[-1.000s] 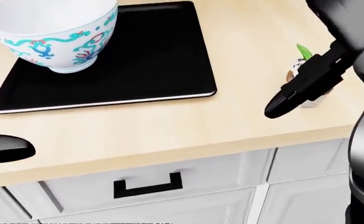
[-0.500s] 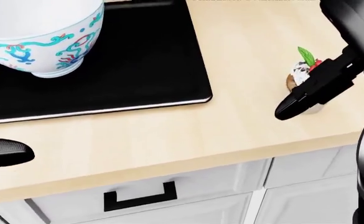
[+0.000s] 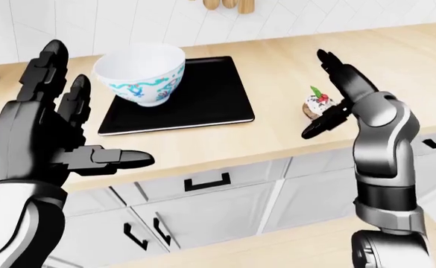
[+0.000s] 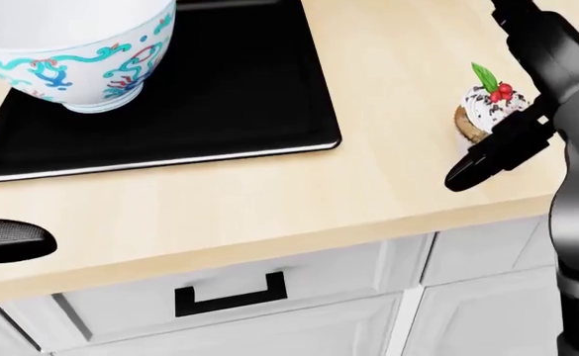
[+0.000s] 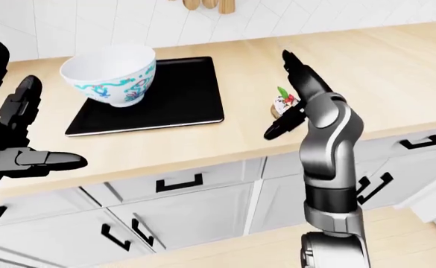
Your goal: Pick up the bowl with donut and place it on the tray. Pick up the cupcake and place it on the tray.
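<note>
The bowl (image 3: 140,73) sits on the tray (image 3: 203,100). The cupcake (image 4: 487,111) stands on the counter (image 4: 269,215) right of the tray — just left of the right hand (image 3: 337,92), fingers spread, thumb beside it; left hand (image 3: 50,137) spread, well apart.

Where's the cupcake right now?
In the head view, the cupcake stands on the counter, right of the tray, beside the open right hand.

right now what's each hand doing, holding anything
Left hand: open, empty, raised off the counter.
Right hand: open, fingers spread beside the cupcake, not gripping it.
</note>
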`<state>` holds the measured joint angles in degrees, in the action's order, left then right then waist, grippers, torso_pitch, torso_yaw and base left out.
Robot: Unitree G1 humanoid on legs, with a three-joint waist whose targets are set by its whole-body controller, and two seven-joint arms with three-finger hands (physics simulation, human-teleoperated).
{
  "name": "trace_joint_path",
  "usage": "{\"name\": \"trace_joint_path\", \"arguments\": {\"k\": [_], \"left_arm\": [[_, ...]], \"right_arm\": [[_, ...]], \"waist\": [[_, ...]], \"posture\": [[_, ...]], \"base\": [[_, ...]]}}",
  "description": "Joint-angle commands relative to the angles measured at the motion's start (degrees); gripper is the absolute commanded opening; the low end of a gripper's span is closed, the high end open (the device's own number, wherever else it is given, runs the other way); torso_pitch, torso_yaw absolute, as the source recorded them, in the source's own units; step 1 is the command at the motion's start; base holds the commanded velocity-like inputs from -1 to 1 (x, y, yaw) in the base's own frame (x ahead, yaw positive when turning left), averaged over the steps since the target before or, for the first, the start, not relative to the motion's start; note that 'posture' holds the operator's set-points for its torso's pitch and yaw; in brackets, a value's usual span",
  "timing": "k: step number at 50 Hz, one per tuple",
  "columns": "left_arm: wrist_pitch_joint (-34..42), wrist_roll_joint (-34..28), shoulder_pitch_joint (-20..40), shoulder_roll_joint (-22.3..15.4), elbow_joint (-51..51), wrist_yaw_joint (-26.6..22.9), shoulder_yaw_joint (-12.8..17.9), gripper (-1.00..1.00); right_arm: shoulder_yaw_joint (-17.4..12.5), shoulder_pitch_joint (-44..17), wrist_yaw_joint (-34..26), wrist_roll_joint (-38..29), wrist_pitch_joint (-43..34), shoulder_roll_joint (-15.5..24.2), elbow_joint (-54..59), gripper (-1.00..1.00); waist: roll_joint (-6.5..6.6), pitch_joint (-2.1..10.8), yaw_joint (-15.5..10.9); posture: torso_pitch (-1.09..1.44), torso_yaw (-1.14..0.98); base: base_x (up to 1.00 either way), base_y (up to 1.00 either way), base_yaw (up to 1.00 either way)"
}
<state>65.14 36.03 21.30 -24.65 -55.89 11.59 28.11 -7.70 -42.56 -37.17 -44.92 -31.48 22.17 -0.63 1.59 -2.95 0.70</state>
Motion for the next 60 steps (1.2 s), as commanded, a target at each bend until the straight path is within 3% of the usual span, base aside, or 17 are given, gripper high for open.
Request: {"name": "trace_joint_path", "arguments": {"k": [1, 16, 28, 29, 30, 35, 36, 37, 43, 47, 49, 60], "left_arm": [[-1.2, -0.2, 1.2, -0.7, -1.0, 0.0, 0.7, 1.0], [-0.9, -0.4, 1.1, -0.3, -1.4, -0.2, 0.9, 1.0], [-1.9, -1.8, 0.5, 0.1, -0.8, -1.0, 0.3, 1.0], [-2.0, -2.0, 0.4, 0.2, -0.8, -1.2, 0.1, 1.0], [-2.1, -2.2, 0.4, 0.3, -0.7, -1.3, 0.1, 1.0], [-1.7, -2.2, 0.6, 0.3, -0.9, -1.5, 0.4, 1.0], [-1.5, -2.1, 0.7, 0.3, -1.1, -1.5, 0.5, 1.0], [-1.3, -1.9, 0.9, 0.3, -1.2, -1.5, 0.7, 1.0], [-0.5, -1.3, 1.4, 0.1, -1.4, -1.1, 1.0, 1.0], [0.1, -0.5, 1.6, 0.0, -1.9, -0.6, 1.1, 1.0], [0.1, -0.3, 1.7, -0.1, -1.9, -0.4, 1.2, 1.0], [-1.8, -1.5, 0.2, 0.2, -1.2, -1.1, 0.5, 1.0]], "right_arm": [[-0.7, -2.4, 2.6, 0.1, 2.0, 0.9, -0.1, 1.0], [-0.4, -5.5, 8.8, 2.3, 5.0, 2.2, 12.1, 1.0], [0.0, -5.2, 10.5, 3.0, 6.1, 2.4, 16.0, 1.0], [0.0, -4.8, 10.4, 2.9, 6.0, 2.3, 15.7, 0.58], [0.0, -4.6, 10.5, 2.9, 6.2, 2.2, 15.8, 0.47], [-0.1, -4.3, 10.6, 2.9, 6.2, 2.2, 15.7, 0.36], [-0.1, -3.9, 10.6, 2.8, 6.2, 2.1, 15.4, 0.04], [-0.2, -3.8, 10.8, 2.9, 6.4, 2.1, 15.6, -0.15], [-0.2, -4.3, 11.0, 2.8, 6.3, 2.3, 15.8, -0.36], [-0.2, -4.8, 11.1, 2.7, 6.1, 2.4, 15.3, -0.69], [-0.1, -4.8, 10.9, 2.6, 5.8, 2.3, 14.6, -0.96], [0.1, -5.5, 11.2, 2.6, 5.7, 1.9, 13.9, -1.0]], "waist": [[-0.07, 1.33, 0.0], [-0.15, 1.67, -0.2], [-0.26, 1.93, -0.3], [-0.28, 1.95, -0.3], [-0.32, 1.93, -0.3], [-0.46, 2.01, -0.3], [-0.48, 2.02, -0.3], [-0.51, 2.03, -0.3], [-0.53, 2.01, -0.4], [-0.49, 1.99, -0.3], [-0.49, 1.97, -0.4], [-0.35, 1.89, -0.3]], "posture": [[0.0, 0.0], [0.0, 0.0], [0.0, 0.0], [0.0, 0.0], [0.0, 0.0], [0.0, 0.0], [0.0, 0.0], [0.0, 0.0], [0.0, 0.0], [0.0, 0.0], [0.0, 0.0], [0.0, 0.0]], "base": [[0.0, 0.0, 0.0], [0.0, 0.0, 0.0], [0.0, 0.0, 0.0], [0.0, 0.0, 0.0], [0.0, 0.0, 0.0], [0.0, 0.0, 0.0], [0.0, 0.0, 0.0], [0.0, 0.0, 0.0], [0.0, 0.0, 0.0], [0.0, 0.0, 0.0], [0.0, 0.0, 0.0], [0.0, 0.0, 0.0]]}}
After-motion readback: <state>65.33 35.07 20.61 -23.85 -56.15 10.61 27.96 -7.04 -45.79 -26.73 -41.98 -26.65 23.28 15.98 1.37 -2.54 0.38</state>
